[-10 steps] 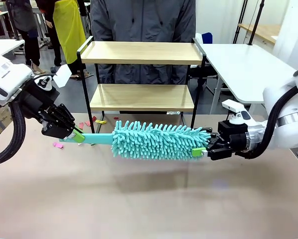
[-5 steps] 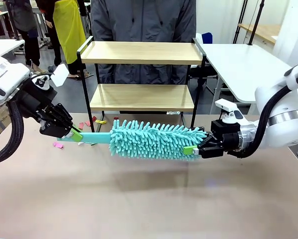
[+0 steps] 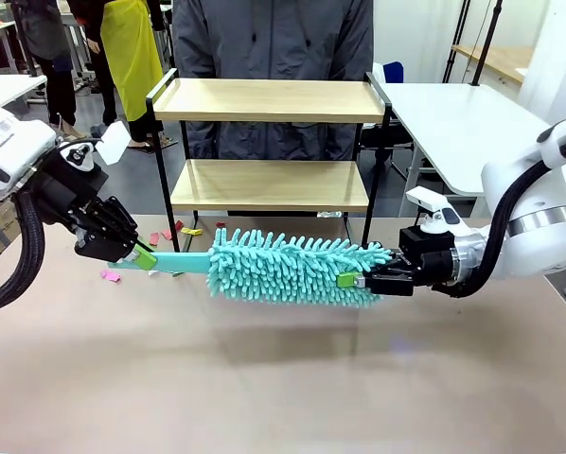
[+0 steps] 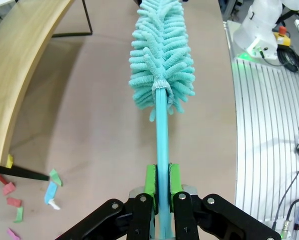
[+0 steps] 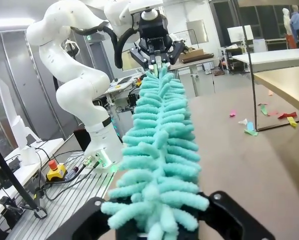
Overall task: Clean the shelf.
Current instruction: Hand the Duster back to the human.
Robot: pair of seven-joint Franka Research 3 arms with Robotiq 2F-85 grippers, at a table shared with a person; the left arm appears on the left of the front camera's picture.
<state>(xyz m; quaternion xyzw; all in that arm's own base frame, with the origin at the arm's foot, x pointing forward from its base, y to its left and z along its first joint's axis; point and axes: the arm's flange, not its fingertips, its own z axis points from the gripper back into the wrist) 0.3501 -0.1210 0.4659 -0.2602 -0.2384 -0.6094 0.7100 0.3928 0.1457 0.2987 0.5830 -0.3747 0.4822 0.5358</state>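
Observation:
The shelf (image 3: 269, 99), a two-tier rack of light wood boards on a black frame, stands at the table's far edge. A teal fluffy duster (image 3: 288, 268) hangs level above the table in front of it. My left gripper (image 3: 143, 255) is shut on its flat teal handle (image 4: 162, 145), green pads (image 4: 150, 179) pressed to both sides. My right gripper (image 3: 356, 280) is shut on the duster's far tip. In the right wrist view the tufts (image 5: 159, 150) cover my fingers. A shelf board (image 4: 19, 65) curves along the left wrist view's left side.
Small coloured paper scraps (image 3: 174, 232) lie on the table by the shelf's left legs, and a pink one (image 3: 110, 276) lies near my left gripper. A person (image 3: 274, 38) stands behind the shelf. A white table (image 3: 463, 123) sits at the back right.
My right gripper has slid left onto the duster's tip and shut on it. The duster and my left gripper have shifted slightly left.

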